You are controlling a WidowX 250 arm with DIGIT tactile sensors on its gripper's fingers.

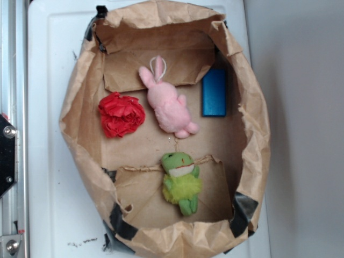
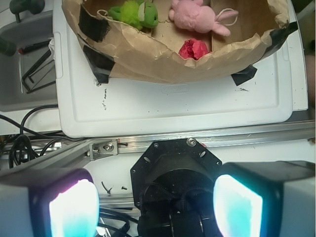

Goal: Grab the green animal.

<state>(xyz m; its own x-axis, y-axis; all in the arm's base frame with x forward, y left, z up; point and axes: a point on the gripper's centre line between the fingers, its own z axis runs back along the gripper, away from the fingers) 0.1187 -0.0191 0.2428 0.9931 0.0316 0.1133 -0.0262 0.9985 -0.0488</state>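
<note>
gripper (image 2: 155,202): two glowing cyan-pink pads (image 2: 73,207); black screwed hub: the robot's base.

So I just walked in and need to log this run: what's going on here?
Nothing is being held yet. The gripper is open and well back from the paper bag. Inside the bag lie the green frog, a pink bunny, a red wad and a blue block, all untouched.
</note>
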